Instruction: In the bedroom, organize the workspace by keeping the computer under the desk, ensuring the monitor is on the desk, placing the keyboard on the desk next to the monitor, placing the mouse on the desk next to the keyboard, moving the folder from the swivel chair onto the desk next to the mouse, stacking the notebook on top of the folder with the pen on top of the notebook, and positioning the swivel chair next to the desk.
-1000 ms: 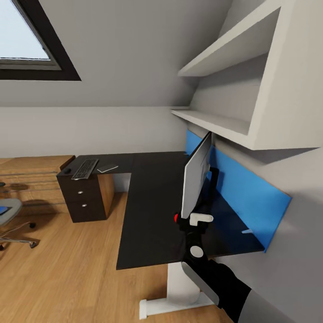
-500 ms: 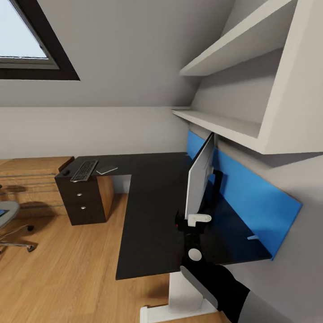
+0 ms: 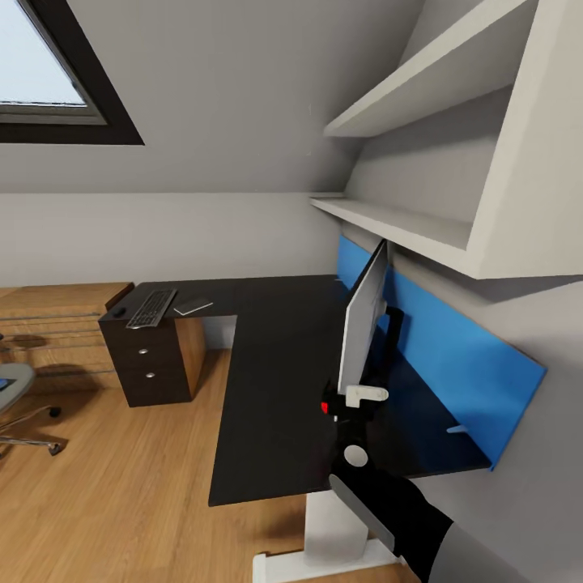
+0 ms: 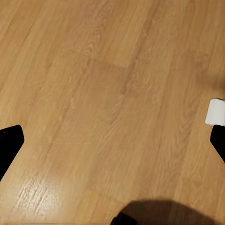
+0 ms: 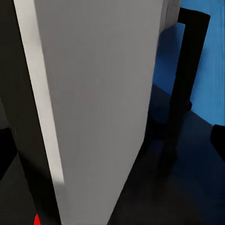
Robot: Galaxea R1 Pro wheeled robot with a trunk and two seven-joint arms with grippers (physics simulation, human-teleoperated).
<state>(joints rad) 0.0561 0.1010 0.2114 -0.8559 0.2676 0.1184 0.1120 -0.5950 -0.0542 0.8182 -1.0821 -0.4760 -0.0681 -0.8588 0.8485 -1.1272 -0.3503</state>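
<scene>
- Black tabletop forms the landmark: the table [image 3: 267,380] is L-shaped, with a blue back panel [image 3: 453,344] along the wall edge.
- On the table, near the blue panel, the monitor [image 3: 363,328] is seen standing edge-on, its long axis running along the panel and its stand [image 3: 391,328] on the panel side.
- The right end effector [image 3: 356,398] is found at the monitor's near lower corner, by the small red dot [image 3: 325,407]; the monitor extends directly away from it along the table.
- In the right wrist view the monitor's pale back [image 5: 98,108] sits very close between the dark finger edges; the fingers are wide apart, not clamped on the monitor, but contact cannot be told for certain.
- The left end effector [image 4: 115,140] is pointed at the wooden floor [image 4: 93,93] beside the table, fingers spread wide with nothing between them.
- The right arm is clearly the nearer one to the monitor.
- At the table's far end, over the drawer unit [image 3: 150,360], the keyboard [image 3: 152,307] is laid well apart from the monitor, with the mouse [image 3: 120,310] just beside it.
- Beyond that end, the swivel chair [image 3: 16,389] is partly visible on the floor.
</scene>
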